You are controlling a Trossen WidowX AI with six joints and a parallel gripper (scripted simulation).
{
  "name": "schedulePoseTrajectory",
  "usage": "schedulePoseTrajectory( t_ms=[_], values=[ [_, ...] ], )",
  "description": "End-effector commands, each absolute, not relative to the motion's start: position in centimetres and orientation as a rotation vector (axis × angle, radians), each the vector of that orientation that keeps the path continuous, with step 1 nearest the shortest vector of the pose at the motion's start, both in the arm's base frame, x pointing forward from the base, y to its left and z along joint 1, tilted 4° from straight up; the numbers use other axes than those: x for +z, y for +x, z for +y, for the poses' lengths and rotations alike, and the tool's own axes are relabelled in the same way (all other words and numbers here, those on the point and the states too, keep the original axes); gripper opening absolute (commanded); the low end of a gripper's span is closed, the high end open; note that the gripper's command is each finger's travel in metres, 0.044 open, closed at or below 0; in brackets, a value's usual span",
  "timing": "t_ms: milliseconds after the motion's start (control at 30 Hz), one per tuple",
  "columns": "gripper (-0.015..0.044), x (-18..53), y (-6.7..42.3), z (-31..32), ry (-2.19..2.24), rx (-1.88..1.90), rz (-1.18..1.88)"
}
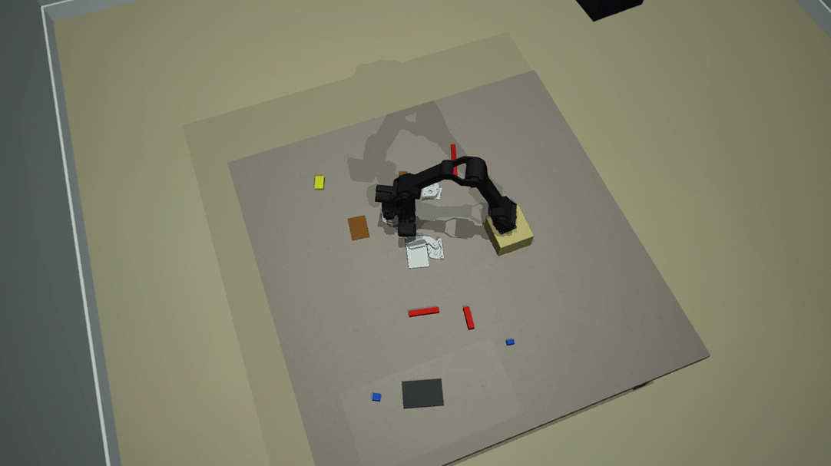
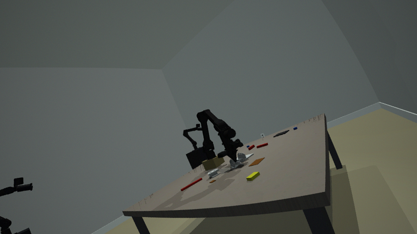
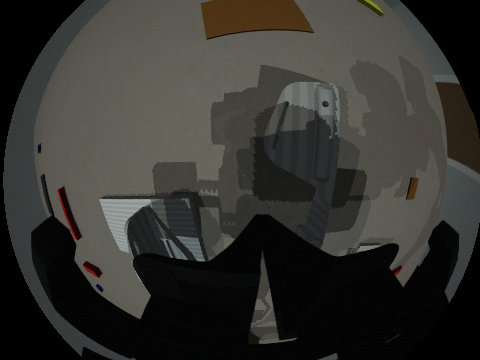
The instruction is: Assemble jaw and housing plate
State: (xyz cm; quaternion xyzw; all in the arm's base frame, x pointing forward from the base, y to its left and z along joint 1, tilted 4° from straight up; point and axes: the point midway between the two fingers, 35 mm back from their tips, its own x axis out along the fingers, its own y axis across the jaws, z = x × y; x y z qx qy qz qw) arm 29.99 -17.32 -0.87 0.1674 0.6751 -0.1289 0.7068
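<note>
My gripper (image 2: 235, 160) (image 3: 262, 220) is shut with nothing visible between its fingertips. It points down, low over the table, close to a loose pale grey jaw (image 2: 234, 164) (image 3: 301, 95) that lies under the arm's shadow. The fingertips hide part of its toothed end in the wrist view; I cannot tell whether they touch it. A white ridged plate (image 1: 418, 258) (image 3: 114, 219) lies beside it, with another grey jaw (image 3: 142, 231) over it. A white part with round features (image 1: 431, 191) (image 2: 213, 173), apparently the housing plate, lies apart. The pins are not distinguishable.
A brown sheet (image 1: 358, 227) (image 2: 256, 161) (image 3: 255, 17) and a yellow block (image 1: 319, 183) (image 2: 253, 176) lie beyond the loose jaw. Red bars (image 1: 423, 312) (image 1: 468, 317), a dark pad (image 1: 422, 393) and blue blocks (image 1: 377, 396) (image 1: 509, 342) lie elsewhere. Another red bar (image 2: 191, 184) lies past the housing plate.
</note>
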Motion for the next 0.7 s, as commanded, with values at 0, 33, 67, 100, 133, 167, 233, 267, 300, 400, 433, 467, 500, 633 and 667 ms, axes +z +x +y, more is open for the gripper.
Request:
schedulePoseTrajectory(
  t_ms=[0, 33, 67, 100, 133, 167, 233, 267, 300, 400, 433, 467, 500, 633, 667],
  values=[
    [0.0, -1.0, 29.7, -18.0, 0.373, -0.285, 1.498],
    [0.0, -1.0, 29.7, -18.2, 0.373, -0.285, 1.498],
    [0.0, -1.0, 29.6, -18.3, 0.372, -0.285, 1.498],
    [0.0, -1.0, 29.5, -18.5, 0.372, -0.285, 1.498],
    [0.0, -1.0, 29.5, -18.6, 0.372, -0.285, 1.498],
    [0.0, -1.0, 29.4, -18.8, 0.372, -0.285, 1.498],
    [0.0, -1.0, 29.3, -19.1, 0.372, -0.286, 1.498],
    [0.0, -1.0, 29.2, -19.2, 0.372, -0.286, 1.498],
    [0.0, -1.0, 29.2, -19.4, 0.372, -0.286, 1.499],
    [0.0, -1.1, 29.0, -19.8, 0.371, -0.286, 1.499],
    [0.0, -1.1, 28.9, -20.0, 0.371, -0.286, 1.499],
    [0.0, -1.1, 28.8, -20.1, 0.371, -0.287, 1.499],
    [0.0, -1.1, 28.7, -20.3, 0.371, -0.287, 1.499],
    [0.0, -1.1, 28.4, -20.9, 0.37, -0.287, 1.499],
    [0.0, -1.1, 28.4, -21.0, 0.37, -0.287, 1.499]
  ],
)
